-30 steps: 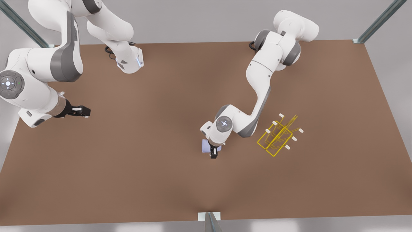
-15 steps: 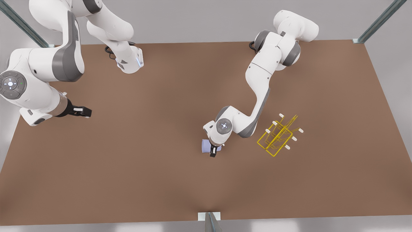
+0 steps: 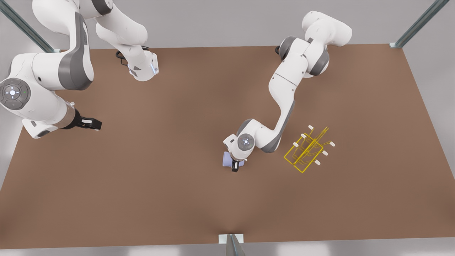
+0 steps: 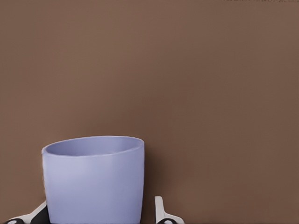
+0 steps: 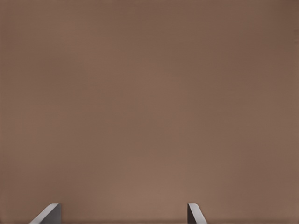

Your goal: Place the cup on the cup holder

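Note:
The pale lavender cup (image 3: 227, 159) lies on its side on the brown table (image 3: 160, 185), near the middle of the front view. In the left wrist view the cup (image 4: 93, 182) sits between my left gripper's fingertips (image 4: 161, 213), with a small gap showing beside one of them. My left gripper (image 3: 234, 166) points down over the cup, open and straddling it. The yellow wire cup holder (image 3: 308, 149) with white-tipped prongs stands on the table toward the front view's right of the cup. My right gripper (image 3: 93, 123) waits open at the front view's left, above bare table (image 5: 149, 93).
Both arm bases stand at the table's far edge. Metal frame posts (image 3: 233, 245) rise at the near edge's middle and at the far corners. Open brown table lies between the cup and the holder.
The left arm's wrist has come down closer to the cup, with the fingers lower around it. The right arm has shifted only slightly. The cup has shifted slightly toward the far edge; the holder stays in place.

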